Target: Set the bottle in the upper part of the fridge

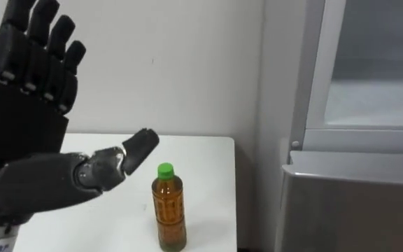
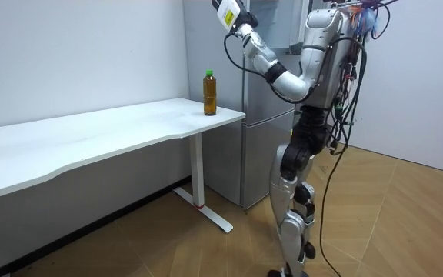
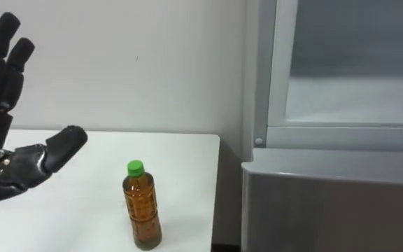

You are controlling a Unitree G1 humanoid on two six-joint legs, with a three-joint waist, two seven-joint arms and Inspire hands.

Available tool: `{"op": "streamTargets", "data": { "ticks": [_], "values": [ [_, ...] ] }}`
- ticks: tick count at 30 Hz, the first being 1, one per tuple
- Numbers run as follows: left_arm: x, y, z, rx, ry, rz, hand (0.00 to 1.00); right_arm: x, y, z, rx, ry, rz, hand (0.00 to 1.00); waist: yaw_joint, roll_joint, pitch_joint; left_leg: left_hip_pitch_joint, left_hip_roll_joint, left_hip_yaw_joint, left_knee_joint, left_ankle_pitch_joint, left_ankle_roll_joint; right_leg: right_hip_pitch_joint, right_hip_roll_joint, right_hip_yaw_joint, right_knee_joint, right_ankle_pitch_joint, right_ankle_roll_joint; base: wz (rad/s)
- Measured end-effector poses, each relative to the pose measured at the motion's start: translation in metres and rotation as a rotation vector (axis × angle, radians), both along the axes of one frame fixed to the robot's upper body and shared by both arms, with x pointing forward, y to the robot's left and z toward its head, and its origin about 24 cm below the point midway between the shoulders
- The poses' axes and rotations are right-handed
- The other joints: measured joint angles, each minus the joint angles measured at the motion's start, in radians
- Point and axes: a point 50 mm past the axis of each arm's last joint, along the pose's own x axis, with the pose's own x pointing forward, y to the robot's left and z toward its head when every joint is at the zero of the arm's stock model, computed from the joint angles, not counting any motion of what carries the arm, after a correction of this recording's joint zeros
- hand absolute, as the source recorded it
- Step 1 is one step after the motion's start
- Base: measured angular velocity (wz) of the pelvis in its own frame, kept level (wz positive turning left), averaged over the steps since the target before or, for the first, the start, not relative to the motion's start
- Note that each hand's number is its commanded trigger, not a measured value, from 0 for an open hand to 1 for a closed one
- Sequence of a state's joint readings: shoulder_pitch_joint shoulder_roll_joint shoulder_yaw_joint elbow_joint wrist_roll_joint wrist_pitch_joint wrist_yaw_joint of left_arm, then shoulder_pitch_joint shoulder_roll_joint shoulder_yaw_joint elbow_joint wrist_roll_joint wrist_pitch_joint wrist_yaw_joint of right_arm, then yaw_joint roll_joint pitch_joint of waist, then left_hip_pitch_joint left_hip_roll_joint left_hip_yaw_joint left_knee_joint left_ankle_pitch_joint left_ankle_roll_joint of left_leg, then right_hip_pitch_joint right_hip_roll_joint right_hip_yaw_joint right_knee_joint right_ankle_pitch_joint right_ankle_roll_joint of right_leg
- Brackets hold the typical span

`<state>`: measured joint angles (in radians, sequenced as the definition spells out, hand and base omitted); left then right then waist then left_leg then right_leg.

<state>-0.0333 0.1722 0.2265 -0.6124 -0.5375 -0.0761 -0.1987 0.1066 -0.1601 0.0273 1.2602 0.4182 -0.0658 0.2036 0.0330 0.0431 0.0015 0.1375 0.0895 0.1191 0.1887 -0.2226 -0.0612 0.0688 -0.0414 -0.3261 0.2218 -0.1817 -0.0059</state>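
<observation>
The job stands at its opening step: nothing is grasped yet, and the reach for the bottle has not begun.

The fridge (image 1: 355, 203) stands off to the right of the raised left hand (image 1: 19, 119). Its lower door is shut, and the upper compartment looks open, with a pale interior showing inside the frame. The white table (image 1: 201, 157) runs below and behind the hand, with its corner close against the fridge side. The hand hangs high above the tabletop, palm turned inward, fingers straight and spread, thumb stretched out toward the right, holding nothing.

The bottle (image 1: 168, 210) stands upright on the table, below and to the right of the thumb tip, well clear of it and near the table's front edge.

The next move likely calls for dropping the hand to bottle height and closing around its middle, keeping it from tipping off the near edge.

The bottle is clear plastic, filled with amber-brown liquid nearly to the neck, with a bright green cap and a printed label round its body.
</observation>
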Motion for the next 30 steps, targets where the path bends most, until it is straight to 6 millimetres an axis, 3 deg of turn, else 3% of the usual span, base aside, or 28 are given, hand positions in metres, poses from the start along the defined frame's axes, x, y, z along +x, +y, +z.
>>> {"op": "streamTargets", "data": {
  "ticks": [7,12,19,24,30],
  "values": [
    [0.002,-0.002,-0.002,-0.006,0.010,-0.012,0.00,-0.003,0.001,0.000,0.004,-0.008,-0.013,0.00,-0.025,-0.003,0.0039,0.025,-0.002,-0.004,-0.001,0.000,0.000,0.019,-0.003,0.000,-0.003,-0.010,0.004,0.02],
    [0.005,-0.027,-0.005,0.002,0.023,-0.134,0.00,0.003,0.003,0.000,0.010,-0.023,-0.007,0.00,-0.075,0.000,0.0020,0.023,-0.002,-0.002,-0.001,0.000,0.000,0.015,-0.003,0.006,0.001,-0.011,0.003,0.01],
    [0.012,-0.062,-0.006,0.024,0.047,-0.307,0.00,0.012,0.005,0.001,0.007,-0.038,0.015,0.00,-0.142,0.003,0.0068,0.040,0.000,0.022,-0.001,0.000,0.000,0.016,0.004,0.041,-0.001,-0.009,0.001,-0.16],
    [0.018,-0.087,0.005,0.093,0.011,-0.454,0.00,0.020,0.006,0.002,0.015,-0.055,0.003,0.00,-0.199,0.022,0.0129,0.040,0.001,0.041,-0.002,0.000,0.000,0.014,0.010,0.073,0.002,-0.008,0.000,-0.18],
    [0.015,-0.106,0.020,0.114,-0.067,-0.633,0.00,0.023,0.005,0.002,0.021,-0.064,-0.023,0.00,-0.257,0.025,0.0136,0.051,0.002,0.064,-0.007,0.000,0.000,0.012,0.014,0.098,-0.001,-0.008,-0.001,-0.14]
  ]
}}
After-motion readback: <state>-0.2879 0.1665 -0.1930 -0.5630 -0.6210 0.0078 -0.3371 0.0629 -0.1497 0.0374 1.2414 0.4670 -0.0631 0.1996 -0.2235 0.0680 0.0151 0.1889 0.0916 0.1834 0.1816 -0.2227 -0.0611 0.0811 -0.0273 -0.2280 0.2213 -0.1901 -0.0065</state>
